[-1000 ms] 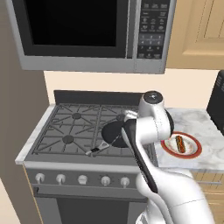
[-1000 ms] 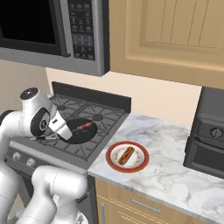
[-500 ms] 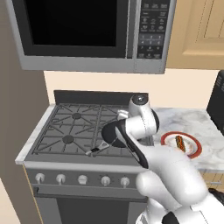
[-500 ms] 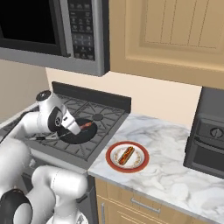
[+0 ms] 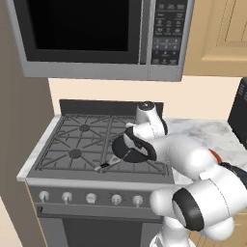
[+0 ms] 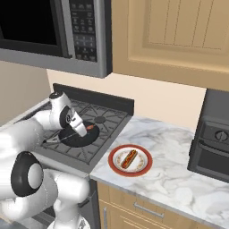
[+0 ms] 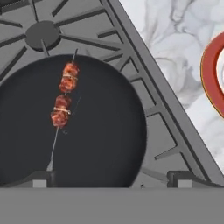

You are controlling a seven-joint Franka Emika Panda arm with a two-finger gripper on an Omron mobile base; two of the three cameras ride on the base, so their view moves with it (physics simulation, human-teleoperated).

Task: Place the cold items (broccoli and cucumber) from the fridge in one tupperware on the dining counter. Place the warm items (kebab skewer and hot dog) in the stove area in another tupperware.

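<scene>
dark pan (image 7: pixel 83 127) on stove (image 5: pixel 72 144); red-rimmed plate (image 6: pixel 130 159) on marble counter (image 6: pixel 179 179)

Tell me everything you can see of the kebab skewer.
The kebab skewer is a thin, pale stick threaded with four reddish-brown, charred-looking chunks of meat, grouped in two pairs near one end; the other, longer end is bare. It lies flat inside the round black pan on the stove, off-centre, with one tip reaching the pan's rim. Nothing else touches it. The gripper hangs above the pan, jaws open, apart from the skewer. In the right base view, a bit of the red meat shows beside the arm.
</scene>
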